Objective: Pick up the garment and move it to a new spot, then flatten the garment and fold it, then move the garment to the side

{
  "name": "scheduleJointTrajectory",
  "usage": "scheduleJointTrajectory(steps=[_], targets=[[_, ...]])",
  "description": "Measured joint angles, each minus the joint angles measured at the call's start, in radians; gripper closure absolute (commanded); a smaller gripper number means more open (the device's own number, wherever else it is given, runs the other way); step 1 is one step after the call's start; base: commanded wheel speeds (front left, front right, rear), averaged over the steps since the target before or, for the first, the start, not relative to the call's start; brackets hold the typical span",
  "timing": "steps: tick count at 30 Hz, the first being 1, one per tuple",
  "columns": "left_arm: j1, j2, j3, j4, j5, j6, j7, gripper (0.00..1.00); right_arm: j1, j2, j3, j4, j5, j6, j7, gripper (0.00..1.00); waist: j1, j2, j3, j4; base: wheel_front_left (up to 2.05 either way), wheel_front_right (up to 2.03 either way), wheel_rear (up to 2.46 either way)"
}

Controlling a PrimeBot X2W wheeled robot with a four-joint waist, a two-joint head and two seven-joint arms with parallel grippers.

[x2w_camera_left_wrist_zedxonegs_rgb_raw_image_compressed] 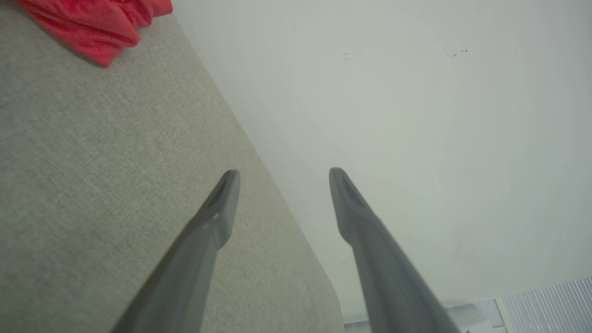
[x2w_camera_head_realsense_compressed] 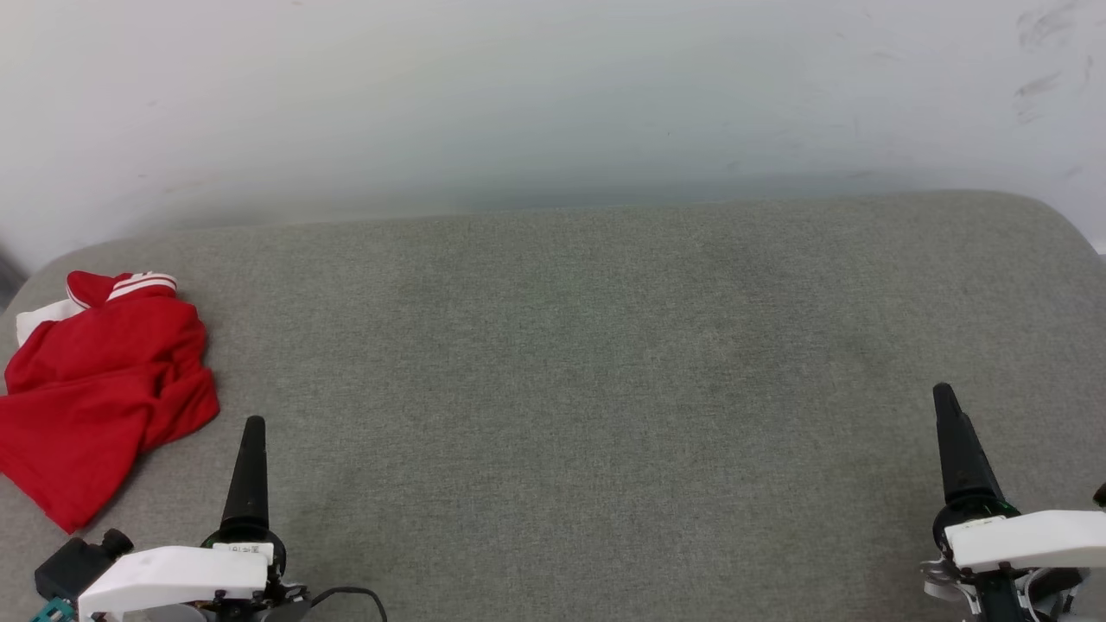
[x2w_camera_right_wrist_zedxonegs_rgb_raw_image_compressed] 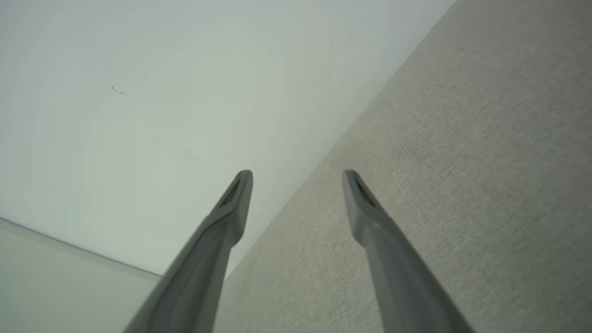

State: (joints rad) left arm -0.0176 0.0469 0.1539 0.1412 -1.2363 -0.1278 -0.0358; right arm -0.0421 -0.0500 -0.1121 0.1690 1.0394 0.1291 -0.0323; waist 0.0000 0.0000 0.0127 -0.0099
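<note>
- The left gripper [x2w_camera_left_wrist_zedxonegs_rgb_raw_image_compressed: 283, 173] was wide open. Its two long dark fingers [x2w_camera_left_wrist_zedxonegs_rgb_raw_image_compressed: 217, 217] stood far apart. They held nothing and touched nothing.
- The right gripper [x2w_camera_right_wrist_zedxonegs_rgb_raw_image_compressed: 297, 173] was wide open too. It had nothing between its fingers [x2w_camera_right_wrist_zedxonegs_rgb_raw_image_compressed: 370, 222], and they touched nothing.
- In the head view, the left gripper sat low on the left and the right gripper sat low on the right. Both pointed away from the robot, toward the wall [x2w_camera_head_realsense_compressed: 553, 104].
- The garment [x2w_camera_head_realsense_compressed: 104, 380] lay bunched up in a heap at the far left of the grey cloth top [x2w_camera_head_realsense_compressed: 553, 389], close to its rounded back corner.
- It was mostly red. A bit of white sleeve poked out at the back, and a red-and-white striped band showed at the top of the heap.
- The garment was near the left gripper, a little ahead of it and to its left, but the two did not touch. It was well apart from the right gripper.
- In the left wrist view, a red bit of the garment lay on the grey cloth in the top left corner.
- The wall behind was pale, with a few small dark marks.
</note>
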Motion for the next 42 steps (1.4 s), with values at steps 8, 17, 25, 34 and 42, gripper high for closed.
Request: scheduleJointTrajectory(steps=[8,17,25,34,42], targets=[[0.014,0.000,-0.014,-0.078,0.221,0.000,-0.028,0.00,-0.001,0.000,0.030,-0.087,-0.241,0.000,-0.030,0.00,0.0001,0.0000,0.004,-0.004,0.00,0.00,0.00],[0.033,0.000,-0.067,-0.164,0.440,0.017,-0.056,0.00,0.000,0.000,0.073,-0.143,-0.463,0.000,-0.057,0.00,0.0000,0.0000,0.009,-0.007,0.00,0.00,0.00],[0.045,0.004,-0.145,-0.195,0.639,0.062,-0.079,0.00,0.001,0.000,0.094,-0.163,-0.617,0.000,-0.082,0.00,0.0000,0.0000,0.014,-0.009,0.00,0.00,0.00],[0.046,0.053,-0.247,-0.225,0.762,0.150,-0.104,0.00,0.003,0.000,0.107,-0.165,-0.763,0.000,-0.107,0.00,0.0000,0.0000,0.021,-0.010,0.00,0.00,0.00],[0.051,0.088,-0.321,-0.237,0.831,0.228,-0.125,0.00,0.006,0.000,0.092,-0.164,-0.864,0.002,-0.127,0.00,0.0001,0.0000,0.024,-0.012,0.00,0.00,0.00]])
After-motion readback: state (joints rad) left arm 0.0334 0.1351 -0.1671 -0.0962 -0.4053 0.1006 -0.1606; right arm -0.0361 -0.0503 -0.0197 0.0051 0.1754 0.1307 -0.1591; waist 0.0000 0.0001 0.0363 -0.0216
